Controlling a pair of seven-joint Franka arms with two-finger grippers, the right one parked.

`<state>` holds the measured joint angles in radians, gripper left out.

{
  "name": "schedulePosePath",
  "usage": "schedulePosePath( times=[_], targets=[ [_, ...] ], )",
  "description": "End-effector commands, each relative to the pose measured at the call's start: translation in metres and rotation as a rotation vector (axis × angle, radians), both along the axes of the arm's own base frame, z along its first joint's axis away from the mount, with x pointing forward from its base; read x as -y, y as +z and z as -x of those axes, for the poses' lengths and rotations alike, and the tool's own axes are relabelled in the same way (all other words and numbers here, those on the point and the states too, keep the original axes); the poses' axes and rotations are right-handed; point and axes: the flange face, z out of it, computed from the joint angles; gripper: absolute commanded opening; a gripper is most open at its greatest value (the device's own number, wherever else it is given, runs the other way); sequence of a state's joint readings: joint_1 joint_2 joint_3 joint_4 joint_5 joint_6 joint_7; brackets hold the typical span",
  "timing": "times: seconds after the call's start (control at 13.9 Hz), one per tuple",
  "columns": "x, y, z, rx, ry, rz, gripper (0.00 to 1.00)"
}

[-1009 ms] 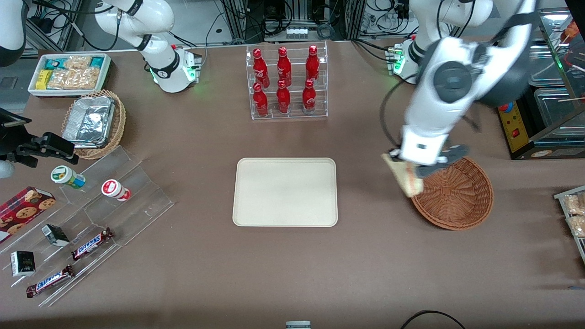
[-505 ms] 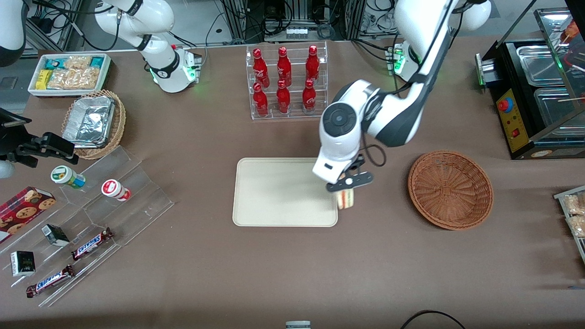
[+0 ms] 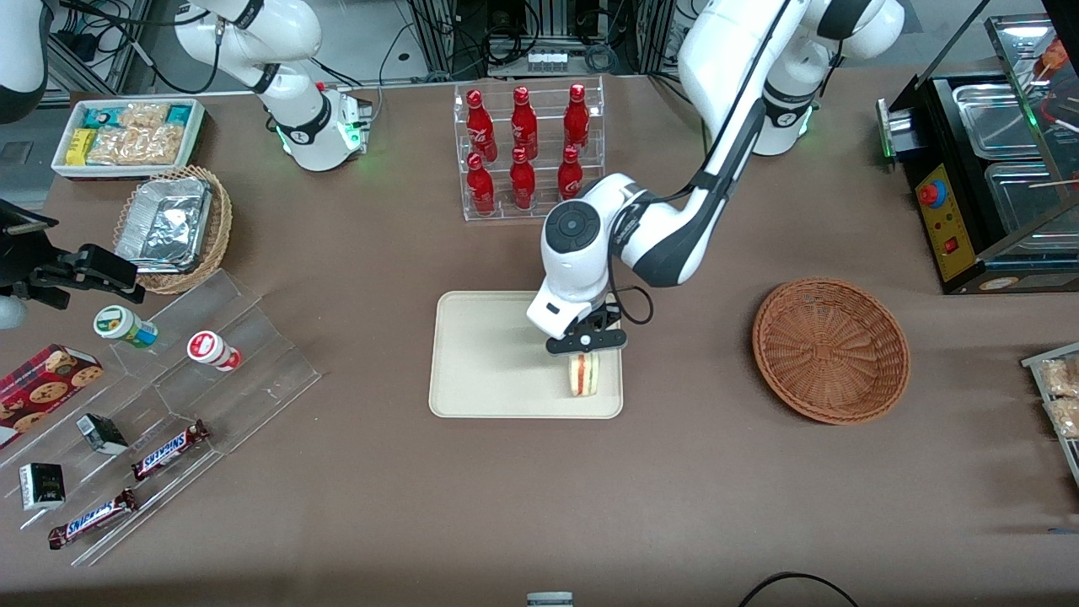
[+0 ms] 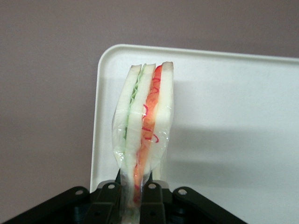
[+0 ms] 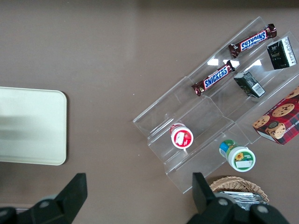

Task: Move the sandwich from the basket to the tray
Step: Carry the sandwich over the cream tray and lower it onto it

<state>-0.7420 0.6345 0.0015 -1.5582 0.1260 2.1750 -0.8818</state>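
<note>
My left gripper is shut on the sandwich, a plastic-wrapped wedge of white bread with orange and green filling. It holds the sandwich over the corner of the cream tray nearest the front camera, toward the working arm's end. In the left wrist view the sandwich stands on edge between the fingers, above the tray near its rim. The reddish-brown wicker basket sits empty toward the working arm's end of the table.
A clear rack of red bottles stands farther from the camera than the tray. A tiered acrylic stand with snacks, a tan basket with a foil container and a white snack box lie toward the parked arm's end.
My left gripper carried the sandwich from the basket's edge sideways across the table to above the tray's corner. The basket is left empty.
</note>
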Motion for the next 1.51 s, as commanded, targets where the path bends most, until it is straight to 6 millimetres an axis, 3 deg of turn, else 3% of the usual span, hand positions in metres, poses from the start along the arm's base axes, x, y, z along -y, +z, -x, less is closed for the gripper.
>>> schedulePosePath(
  times=[0.0,0.14,0.22,0.29,0.36,0.58,0.72,0.86,1.08,1.3,1.44],
  targets=[
    [0.007,-0.018,0.004,0.025,-0.048,-0.042,0.09],
    [0.008,-0.029,0.006,0.024,-0.058,-0.05,0.09],
    [0.008,-0.032,0.006,0.022,-0.059,-0.055,0.14],
    [0.008,-0.034,0.006,0.019,-0.06,-0.057,0.6],
    [0.008,-0.034,0.007,0.018,-0.06,-0.057,1.0],
    [0.009,-0.022,0.006,0.024,-0.041,-0.045,1.0],
    [0.009,0.002,0.003,0.044,-0.025,-0.021,1.0],
    [0.002,0.041,0.001,0.056,0.023,-0.016,1.0],
    [-0.021,0.118,-0.002,0.109,0.204,-0.007,1.0],
    [-0.074,0.188,-0.016,0.125,0.289,-0.028,1.0],
    [-0.105,0.224,-0.02,0.144,0.336,-0.025,1.0]
  ],
)
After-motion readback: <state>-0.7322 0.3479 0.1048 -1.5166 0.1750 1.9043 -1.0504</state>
